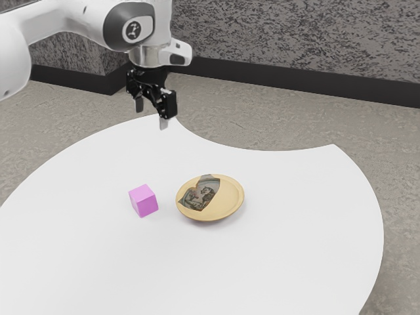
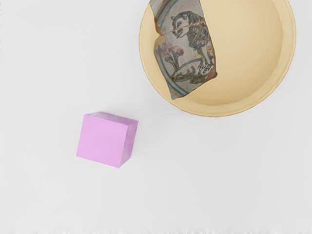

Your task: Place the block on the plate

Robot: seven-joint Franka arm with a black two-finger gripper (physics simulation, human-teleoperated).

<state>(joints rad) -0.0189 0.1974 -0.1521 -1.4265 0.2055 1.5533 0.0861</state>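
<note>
The gripper (image 1: 151,118) hangs above the table's far edge in the exterior view, its two fingers spread apart with nothing between them. A pink-purple cube block (image 1: 144,201) rests on the table, toward the exterior view's left of the plate and separate from it. The plate (image 1: 228,197) is round and tan-yellow, with a patterned grey-green patch on one side. From the wrist view, the block (image 2: 103,140) lies a short gap away from the plate (image 2: 253,58), whose patch carries an animal drawing.
A white table (image 1: 289,249) with a curved, notched edge carries both things. Beyond it are the stone-like floor (image 1: 262,125) and a speckled grey wall (image 1: 295,39) with a dark base strip.
</note>
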